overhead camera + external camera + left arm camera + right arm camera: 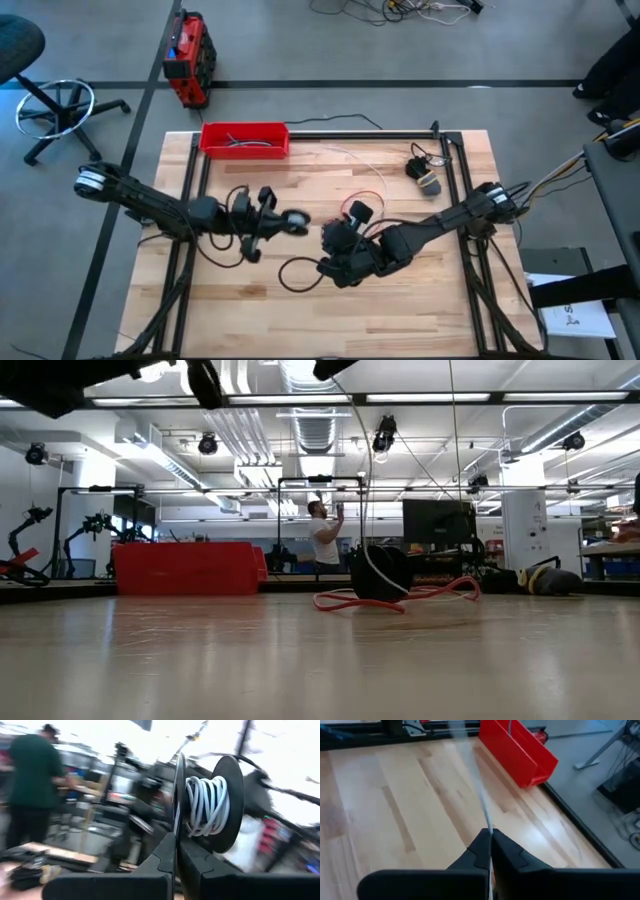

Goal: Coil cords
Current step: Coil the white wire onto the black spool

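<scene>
Item: white cord point(207, 805), partly wound. Several turns sat between two round black discs forming a spool point(292, 222), held above mid-table. The left gripper point(176, 851) was clamped on the rim of one disc, fingers together on its thin edge. In the high view the spool lay at the tip of the left arm, just left of table centre, its axle running roughly near to far.

Item: free run of the white cord. It left the spool and passed to the right gripper point(489, 840), whose fingers were pressed together on the strand; the strand ran on past them toward the far side of the table. The right gripper point(335, 240) stood just right of the spool and a little nearer, so the span between the two grippers was short.

Item: red cord point(400, 598), loose on the table near its own black disc point(360, 211), right of centre, touched by neither gripper.

Item: red tray point(245, 140), far left of the table, well apart from both grippers.

Judgement: the next wrap depended on the right gripper carrying the strand around the spool's axle, crosswise to it, with the left arm holding the spool steady.
</scene>
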Controlling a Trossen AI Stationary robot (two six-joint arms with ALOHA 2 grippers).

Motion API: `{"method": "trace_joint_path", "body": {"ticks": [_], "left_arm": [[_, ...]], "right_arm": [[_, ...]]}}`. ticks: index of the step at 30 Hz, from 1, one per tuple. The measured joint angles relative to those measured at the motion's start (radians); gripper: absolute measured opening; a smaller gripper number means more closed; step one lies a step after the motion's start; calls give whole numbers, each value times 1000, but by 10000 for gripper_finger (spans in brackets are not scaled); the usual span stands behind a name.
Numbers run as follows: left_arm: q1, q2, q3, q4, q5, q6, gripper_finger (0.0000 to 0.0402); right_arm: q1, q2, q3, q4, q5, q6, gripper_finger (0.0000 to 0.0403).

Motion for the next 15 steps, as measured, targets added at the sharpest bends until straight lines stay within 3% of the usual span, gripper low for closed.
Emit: {"method": "trace_joint_path", "body": {"ticks": [3, 6, 11, 15], "left_arm": [[-2, -39, -42, -9, 118, 37, 0], [-2, -72, -68, -33, 168, 64, 0], [-4, -141, -71, -125, 192, 78, 0], [-4, -221, -61, -193, 190, 88, 0]], "right_arm": [[4, -20, 1, -19, 9, -17, 1], [12, -43, 1, -28, 14, -58, 13], [30, -75, 1, -81, 26, -107, 60], [42, -82, -38, -222, 52, -19, 111]]}}
